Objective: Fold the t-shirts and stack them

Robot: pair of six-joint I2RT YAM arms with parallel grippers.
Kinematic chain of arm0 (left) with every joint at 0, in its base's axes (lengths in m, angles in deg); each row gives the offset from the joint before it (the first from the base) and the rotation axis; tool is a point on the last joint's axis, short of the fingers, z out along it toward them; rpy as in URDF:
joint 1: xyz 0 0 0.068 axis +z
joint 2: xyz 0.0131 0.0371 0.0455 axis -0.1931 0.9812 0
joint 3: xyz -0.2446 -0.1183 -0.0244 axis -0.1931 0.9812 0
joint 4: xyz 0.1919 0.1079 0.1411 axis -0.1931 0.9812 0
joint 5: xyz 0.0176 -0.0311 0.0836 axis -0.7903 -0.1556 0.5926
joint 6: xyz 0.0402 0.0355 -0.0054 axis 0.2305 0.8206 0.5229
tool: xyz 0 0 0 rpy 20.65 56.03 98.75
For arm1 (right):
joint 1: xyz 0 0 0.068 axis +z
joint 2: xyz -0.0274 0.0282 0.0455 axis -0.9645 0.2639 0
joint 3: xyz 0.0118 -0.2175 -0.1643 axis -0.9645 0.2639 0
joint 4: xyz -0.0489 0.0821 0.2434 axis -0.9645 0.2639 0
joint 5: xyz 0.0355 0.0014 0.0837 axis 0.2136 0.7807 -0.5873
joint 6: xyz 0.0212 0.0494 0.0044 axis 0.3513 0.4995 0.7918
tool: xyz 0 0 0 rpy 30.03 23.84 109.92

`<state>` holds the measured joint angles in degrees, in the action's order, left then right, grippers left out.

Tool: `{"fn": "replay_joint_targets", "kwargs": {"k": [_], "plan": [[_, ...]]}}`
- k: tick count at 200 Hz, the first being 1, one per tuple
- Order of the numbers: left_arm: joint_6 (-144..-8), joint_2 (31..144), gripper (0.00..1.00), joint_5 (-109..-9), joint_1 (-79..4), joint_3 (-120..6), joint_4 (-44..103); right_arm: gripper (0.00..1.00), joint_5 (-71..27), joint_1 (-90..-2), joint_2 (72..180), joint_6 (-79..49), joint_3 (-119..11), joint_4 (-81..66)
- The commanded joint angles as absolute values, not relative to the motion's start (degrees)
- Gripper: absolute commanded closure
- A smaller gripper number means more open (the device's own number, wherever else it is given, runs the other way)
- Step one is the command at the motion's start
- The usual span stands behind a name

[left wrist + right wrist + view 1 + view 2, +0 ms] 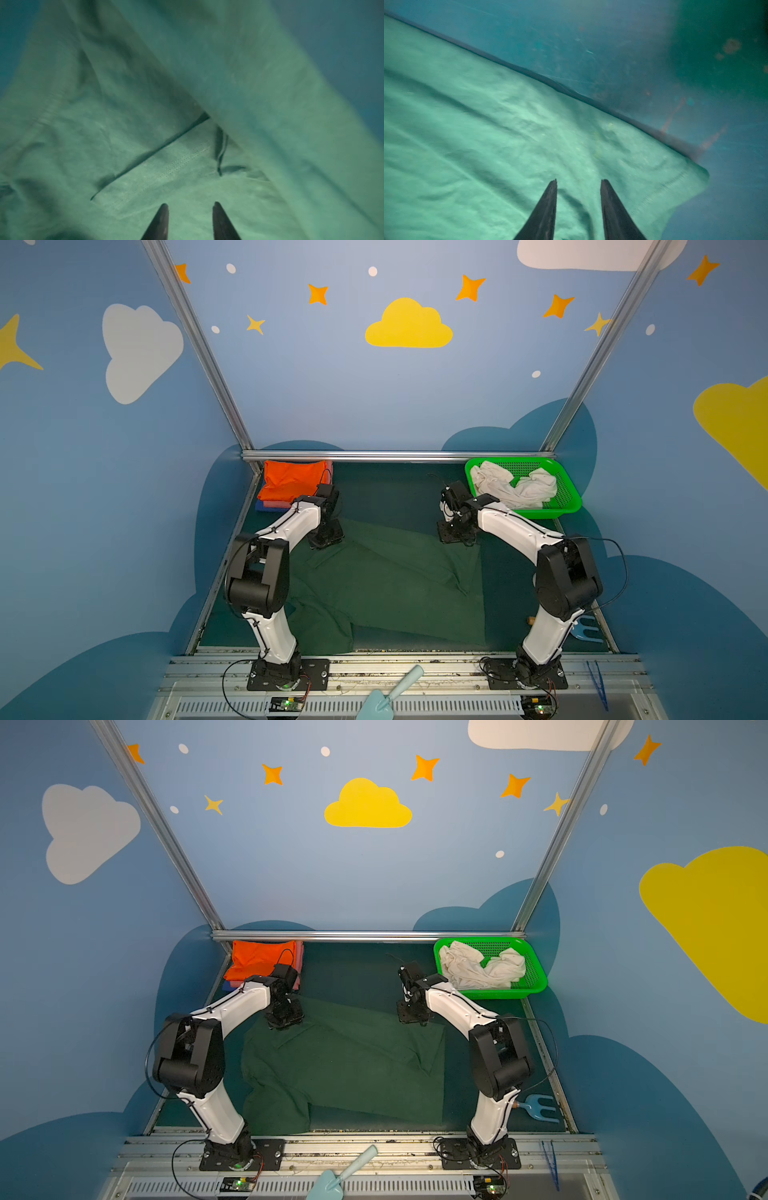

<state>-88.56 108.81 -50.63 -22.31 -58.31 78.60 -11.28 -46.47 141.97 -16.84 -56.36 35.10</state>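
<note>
A dark green t-shirt [386,585] [349,1065] lies spread and creased on the dark mat. My left gripper [326,541] [190,204] hovers over its far left corner, open, with only cloth showing between the fingers. My right gripper [455,537] [579,180] stands over the far right corner near the hem, also open and holding nothing. At the back left an orange t-shirt [293,481] tops a folded stack, with pink [276,504] and blue [264,508] edges under it. A crumpled white t-shirt [515,485] lies in the basket.
The green mesh basket [557,512] stands at the back right. A light blue toy rake [588,628] lies by the right arm's base. A pale blue trowel [386,693] and blue tweezers [598,684] rest on the front rail. Metal frame posts border the mat.
</note>
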Motion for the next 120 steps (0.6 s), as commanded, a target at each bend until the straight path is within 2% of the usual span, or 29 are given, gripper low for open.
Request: {"fn": "replay_joint_targets", "kwargs": {"k": [1,120], "plan": [[-90.6,109.3,0.56,-49.6,-23.2,-58.8,76.9,0.63,-14.2,-47.6,142.6,-17.2,-57.5,34.0],[-93.2,117.0,0.67,-48.6,-24.6,-63.1,74.9,0.64,-17.4,-50.6,141.6,-16.3,-53.8,31.6]]}}
